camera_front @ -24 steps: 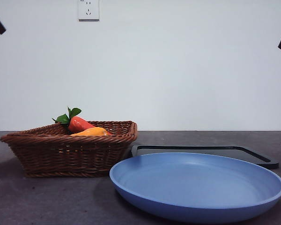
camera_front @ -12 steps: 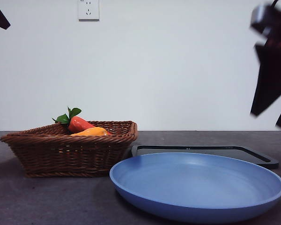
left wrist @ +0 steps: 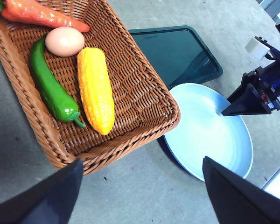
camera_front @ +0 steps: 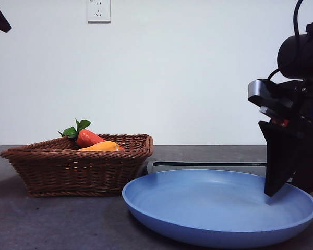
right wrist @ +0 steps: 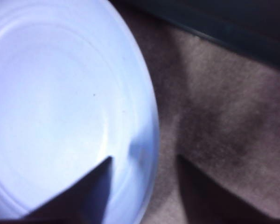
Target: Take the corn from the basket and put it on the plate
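Over the far edge of the blue plate (camera_front: 219, 205), the right gripper (camera_front: 287, 156) now hangs low, its 2 black jaws spread wide so that 1 tip stands over the plate's rim and the other over bare table; it holds nothing. 1 second ago this arm showed only as a dark tip at a top corner of the front view, and half a second ago it was a blur high at that side, so it has dropped fast. The corn (left wrist: 96, 89) lies untouched in the wicker basket (left wrist: 144, 98), lengthwise beside a green pepper (left wrist: 51, 88) and near an egg (left wrist: 64, 41) and a carrot (left wrist: 42, 15). The plate is bare, with a black tray (left wrist: 177, 53) behind it. The left gripper (left wrist: 140, 186) waits high above the basket's near rim, jaws wide and empty. By my reading the right arm has come down to grip the plate by its rim, not to fetch the corn.
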### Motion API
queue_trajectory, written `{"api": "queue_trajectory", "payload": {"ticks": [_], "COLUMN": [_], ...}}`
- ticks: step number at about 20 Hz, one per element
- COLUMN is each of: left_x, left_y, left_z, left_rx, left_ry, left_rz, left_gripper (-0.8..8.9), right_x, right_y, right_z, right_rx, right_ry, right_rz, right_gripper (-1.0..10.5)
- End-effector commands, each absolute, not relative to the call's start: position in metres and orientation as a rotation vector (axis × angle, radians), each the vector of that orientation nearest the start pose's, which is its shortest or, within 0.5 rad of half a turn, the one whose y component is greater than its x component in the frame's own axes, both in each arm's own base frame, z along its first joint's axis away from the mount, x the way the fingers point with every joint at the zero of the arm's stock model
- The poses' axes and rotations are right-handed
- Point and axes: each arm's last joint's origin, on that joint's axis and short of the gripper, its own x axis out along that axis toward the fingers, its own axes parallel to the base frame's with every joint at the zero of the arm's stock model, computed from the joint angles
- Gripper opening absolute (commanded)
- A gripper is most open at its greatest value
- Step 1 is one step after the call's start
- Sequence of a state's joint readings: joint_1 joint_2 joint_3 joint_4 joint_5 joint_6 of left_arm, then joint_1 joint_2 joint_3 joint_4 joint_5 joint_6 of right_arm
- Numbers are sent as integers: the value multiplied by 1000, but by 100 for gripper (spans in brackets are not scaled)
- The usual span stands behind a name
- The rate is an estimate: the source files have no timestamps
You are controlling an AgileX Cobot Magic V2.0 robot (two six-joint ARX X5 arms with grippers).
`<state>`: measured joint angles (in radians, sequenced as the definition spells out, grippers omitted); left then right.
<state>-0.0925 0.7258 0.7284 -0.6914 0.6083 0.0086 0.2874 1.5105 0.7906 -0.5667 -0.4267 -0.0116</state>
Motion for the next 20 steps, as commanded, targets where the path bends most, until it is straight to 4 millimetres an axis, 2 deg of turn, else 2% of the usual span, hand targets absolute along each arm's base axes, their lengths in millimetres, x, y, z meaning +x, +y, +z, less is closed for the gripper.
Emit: {"api": "queue_trajectory", "payload": {"ticks": [1,4,8,11,14,20], "left_x": [137,139,148,161,180,232], "left_y": [-30,-31,-35,-44,-58,-99], "left_z": [287,287,285,281,276,274], "left_rx": [-167,-164,-153,-140,-106,3], "left_ry": [654,649,658,665,689,763], "left_rz": [-681,-686,-660,-669,-642,-594], "left_gripper": [416,416,415,415,415,413], "right_x": [245,246,245,238,221,181], "right_y": [86,86,85,78,67,45], "right_z": [159,157,161,180,205,253], "right_rx": [90,97,126,138,150,178], "right_ry": [1308,1316,1315,1280,1235,1057], "right_rz": [618,610,582,562,546,510], "right_gripper": [61,2,2,2,2,2]}}
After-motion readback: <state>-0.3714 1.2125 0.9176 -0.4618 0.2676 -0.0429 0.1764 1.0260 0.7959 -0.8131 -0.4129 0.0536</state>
